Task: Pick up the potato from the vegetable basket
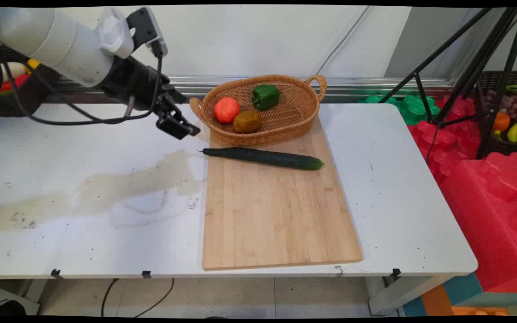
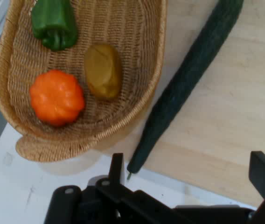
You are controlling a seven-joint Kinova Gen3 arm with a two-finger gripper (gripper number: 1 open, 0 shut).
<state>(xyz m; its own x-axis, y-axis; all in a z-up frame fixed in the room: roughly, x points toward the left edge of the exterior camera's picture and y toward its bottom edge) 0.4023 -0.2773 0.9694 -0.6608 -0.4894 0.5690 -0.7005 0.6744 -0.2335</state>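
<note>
My gripper (image 1: 183,128) hangs open and empty over the table, just left of the wicker basket (image 1: 305,120) and above the stem end of a long dark cucumber (image 1: 263,158). The cucumber lies across the far part of a wooden cutting board (image 1: 276,215). In the hand view the cucumber (image 2: 188,84) runs diagonally, its tip ending between the fingers (image 2: 116,169) of the gripper (image 2: 188,171). The basket (image 2: 149,98) holds an orange pumpkin (image 2: 57,97), a brown potato (image 2: 103,70) and a green pepper (image 2: 53,23); in the main view these are the pumpkin (image 1: 226,109), potato (image 1: 247,121) and pepper (image 1: 265,96).
The arm's brownish shadow falls over the table left of the board. A black tripod (image 1: 465,76) and red foam blocks (image 1: 487,188) stand off the table's right side, with a fruit basket (image 1: 514,121) behind. A dark crate of produce (image 1: 7,87) sits at the far left.
</note>
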